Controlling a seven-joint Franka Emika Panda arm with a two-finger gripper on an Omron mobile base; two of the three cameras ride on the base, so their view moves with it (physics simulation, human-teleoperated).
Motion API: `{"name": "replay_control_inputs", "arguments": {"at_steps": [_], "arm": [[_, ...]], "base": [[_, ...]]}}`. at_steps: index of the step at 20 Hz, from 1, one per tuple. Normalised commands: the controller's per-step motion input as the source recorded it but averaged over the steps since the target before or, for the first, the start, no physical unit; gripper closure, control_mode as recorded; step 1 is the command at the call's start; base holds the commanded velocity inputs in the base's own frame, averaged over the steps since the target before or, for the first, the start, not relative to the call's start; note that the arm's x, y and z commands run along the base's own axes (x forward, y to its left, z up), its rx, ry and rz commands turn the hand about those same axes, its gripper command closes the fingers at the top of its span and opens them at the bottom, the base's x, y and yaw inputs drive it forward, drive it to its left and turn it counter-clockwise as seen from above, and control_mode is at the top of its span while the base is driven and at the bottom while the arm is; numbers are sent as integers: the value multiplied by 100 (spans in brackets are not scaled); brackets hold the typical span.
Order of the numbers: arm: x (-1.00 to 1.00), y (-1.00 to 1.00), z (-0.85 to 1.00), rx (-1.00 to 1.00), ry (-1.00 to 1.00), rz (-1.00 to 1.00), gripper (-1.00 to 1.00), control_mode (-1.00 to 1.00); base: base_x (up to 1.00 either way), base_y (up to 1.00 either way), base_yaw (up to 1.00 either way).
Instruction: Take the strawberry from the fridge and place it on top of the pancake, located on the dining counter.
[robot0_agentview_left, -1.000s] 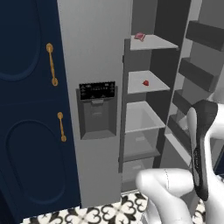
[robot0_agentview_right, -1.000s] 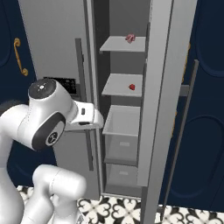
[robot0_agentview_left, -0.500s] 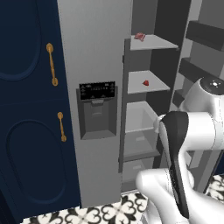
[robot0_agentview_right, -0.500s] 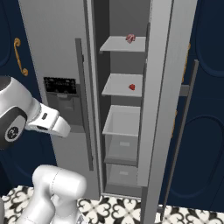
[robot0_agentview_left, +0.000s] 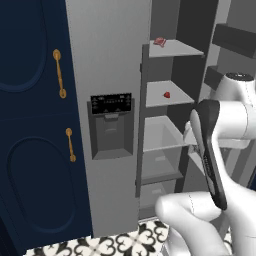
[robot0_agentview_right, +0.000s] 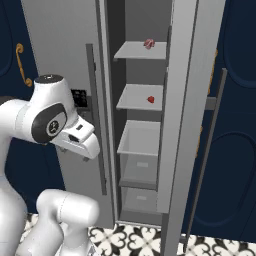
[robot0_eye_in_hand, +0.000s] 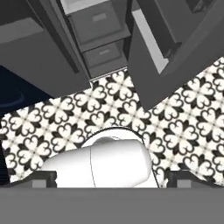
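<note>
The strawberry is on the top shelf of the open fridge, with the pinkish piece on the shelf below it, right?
Not quite: they are the other way round. Both base views show the strawberry on the second shelf of the open fridge, and the pinkish piece on the top shelf above it.
</note>
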Motion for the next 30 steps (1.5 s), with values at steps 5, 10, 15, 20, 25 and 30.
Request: {"name": "replay_control_inputs", "arguments": {"at_steps": [5,10,15,20,25,30], "arm": [[2,29,-28,24,0,-3,-100,-100],[0,-8,-30,-9,-15,0,-100,-100],[0,5,-13,-15,-9,0,-100,-100],[0,0,-3,0,0,0,-100,-100],[0,0,0,0,0,0,-100,-100],[-1,0,0,0,0,-1,-100,100]], "base": [[0,0,0],[0,0,0],[0,0,0],[0,0,0],[0,0,0],[-6,0,-16]]}}
